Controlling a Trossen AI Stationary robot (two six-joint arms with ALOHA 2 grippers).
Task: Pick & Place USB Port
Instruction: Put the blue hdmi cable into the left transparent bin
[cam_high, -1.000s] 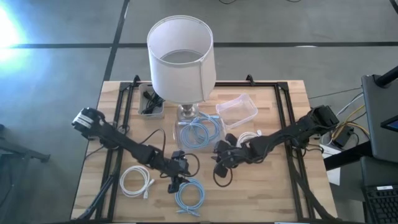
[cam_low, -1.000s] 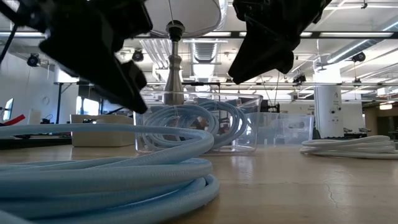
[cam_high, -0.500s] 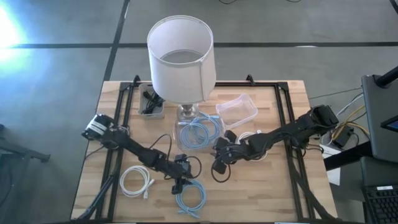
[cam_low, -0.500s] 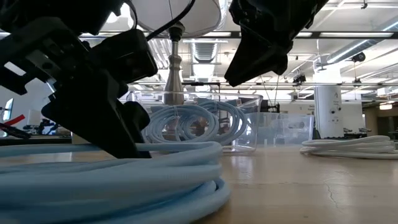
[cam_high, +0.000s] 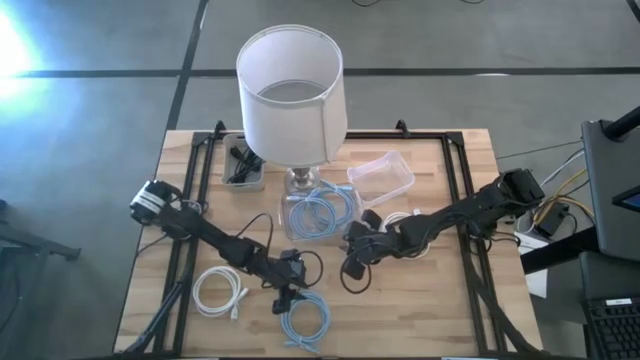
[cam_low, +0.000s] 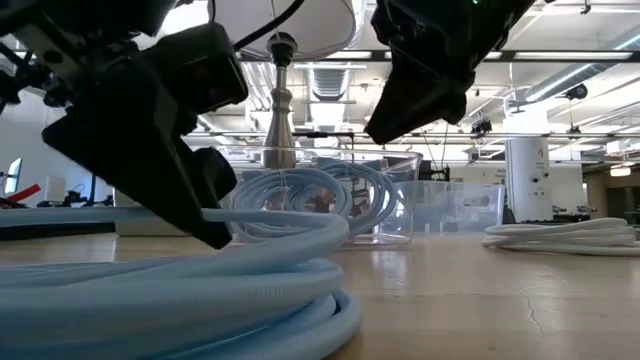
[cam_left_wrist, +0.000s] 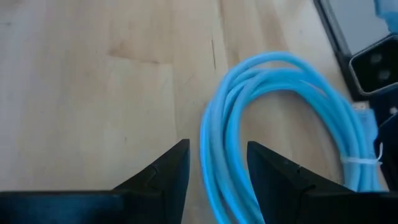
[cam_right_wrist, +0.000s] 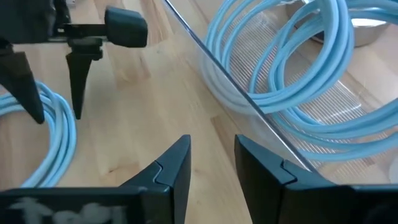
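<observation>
High view: the left gripper (cam_high: 285, 299) is hovering at the upper edge of the coiled light-blue cable (cam_high: 305, 322) lying at the near edge of the wooden table (cam_high: 420, 300). A second blue coil is resting in the clear plastic box (cam_high: 318, 213) beside the white-shaded lamp (cam_high: 291, 95). The right gripper (cam_high: 352, 266) is waiting just beside that box.

Low view: the near coil (cam_low: 170, 290) is filling the foreground, with the left gripper's dark fingers (cam_low: 200, 205) touching its top strand.

Left wrist view: the two fingers are standing apart, straddling the rim of the bundle (cam_left_wrist: 273, 130); nothing is clamped yet. A tie is binding the loop at one side. The coil is lying flat, its long axis running away from the camera.

Right wrist view: the right fingers (cam_right_wrist: 171, 168) are parted and empty.

Judgement: the cable is probably light, soft and springy; gripping several strands together, across from the tie, should be keeping the loops from slipping apart.
</observation>
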